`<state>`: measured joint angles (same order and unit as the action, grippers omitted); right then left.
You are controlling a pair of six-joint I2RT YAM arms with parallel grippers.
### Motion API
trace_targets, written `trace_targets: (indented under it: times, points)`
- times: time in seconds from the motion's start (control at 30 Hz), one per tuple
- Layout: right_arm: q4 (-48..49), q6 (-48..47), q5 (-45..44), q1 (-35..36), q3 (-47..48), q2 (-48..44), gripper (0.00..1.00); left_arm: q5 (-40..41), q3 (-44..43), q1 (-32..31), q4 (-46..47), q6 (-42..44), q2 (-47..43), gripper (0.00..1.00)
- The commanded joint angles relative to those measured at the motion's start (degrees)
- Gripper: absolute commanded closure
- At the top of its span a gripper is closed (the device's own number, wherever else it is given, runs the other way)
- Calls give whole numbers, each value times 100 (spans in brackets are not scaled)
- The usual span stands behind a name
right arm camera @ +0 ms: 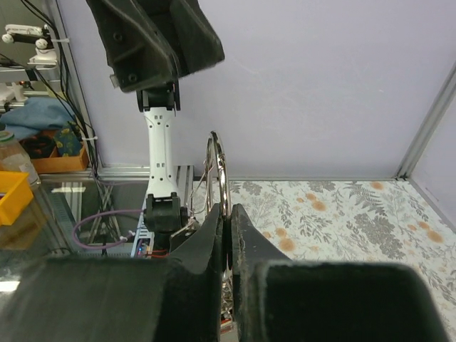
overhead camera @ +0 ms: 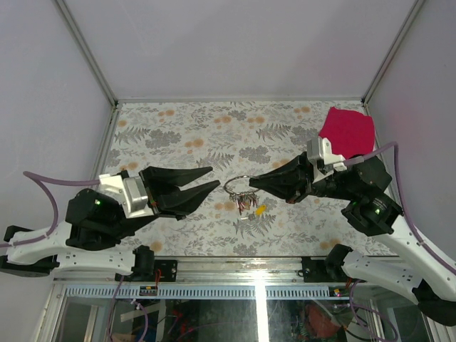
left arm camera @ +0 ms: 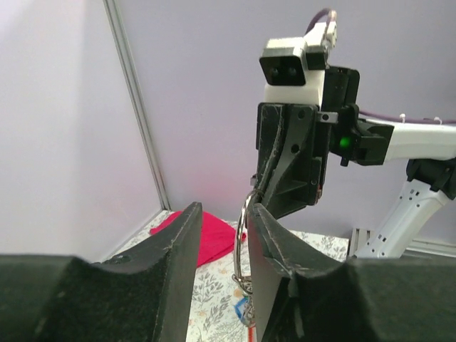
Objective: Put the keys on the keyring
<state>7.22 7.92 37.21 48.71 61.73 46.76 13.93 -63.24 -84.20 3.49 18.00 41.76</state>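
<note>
The silver keyring (overhead camera: 237, 184) hangs upright above the table, and my right gripper (overhead camera: 255, 184) is shut on its right side. Several keys (overhead camera: 246, 203) dangle from the ring's lower part. A yellow-headed key (overhead camera: 261, 209) lies loose on the table just beside them. My left gripper (overhead camera: 214, 177) stands open a little to the left of the ring, holding nothing. In the left wrist view the keyring (left arm camera: 241, 235) shows between the fingers, close to the right finger (left arm camera: 267, 242). In the right wrist view the keyring (right arm camera: 218, 167) rises out of the shut gripper (right arm camera: 226, 214).
A red cloth (overhead camera: 348, 130) lies at the back right corner of the floral table surface (overhead camera: 185, 135). Grey walls close the cell on three sides. The arm bases and a metal rail (overhead camera: 235, 274) run along the near edge.
</note>
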Motion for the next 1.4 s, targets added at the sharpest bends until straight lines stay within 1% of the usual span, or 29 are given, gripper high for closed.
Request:
trace_targets:
  times: [0.0, 0.13, 0.23, 0.43, 0.6, 0.7, 0.8, 1.1, 1.2, 1.37]
  points:
    - [-120, -303, -186, -10, 394, -112, 100, 120, 72, 18, 438, -84, -119, 66]
    - [-334, -433, -256, -7, 492, -92, 100, 216, 49, 18, 388, -76, -101, 64]
    - [-632, -618, -333, -5, 607, -65, 100, 245, -68, 18, 208, -69, 7, 60]
    - [-1570, -1083, -355, -3, 1085, 52, 100, 185, -529, 22, -525, -83, 367, 59]
    - [-2374, -1388, -197, -6, 1575, 212, 100, 52, -941, 18, -1263, -1, 712, 59]
    - [-2688, -1496, -124, -4, 1754, 267, 100, -85, -1093, 18, -1547, 59, 868, 58]
    - [-2838, -1560, -16, -2, 1816, 287, 100, -84, -1207, 19, -1702, 95, 985, 56]
    - [-2942, -1627, 369, -4, 1834, 338, 100, -5, -1465, 21, -1998, 184, 1397, 56]
    - [-2914, -1619, 420, -7, 1820, 310, 100, 5, -1543, 18, -2128, 225, 1506, 57]
    - [-2954, -1656, 346, -2, 1830, 246, 100, 73, -1623, 20, -2329, 306, 1627, 64]
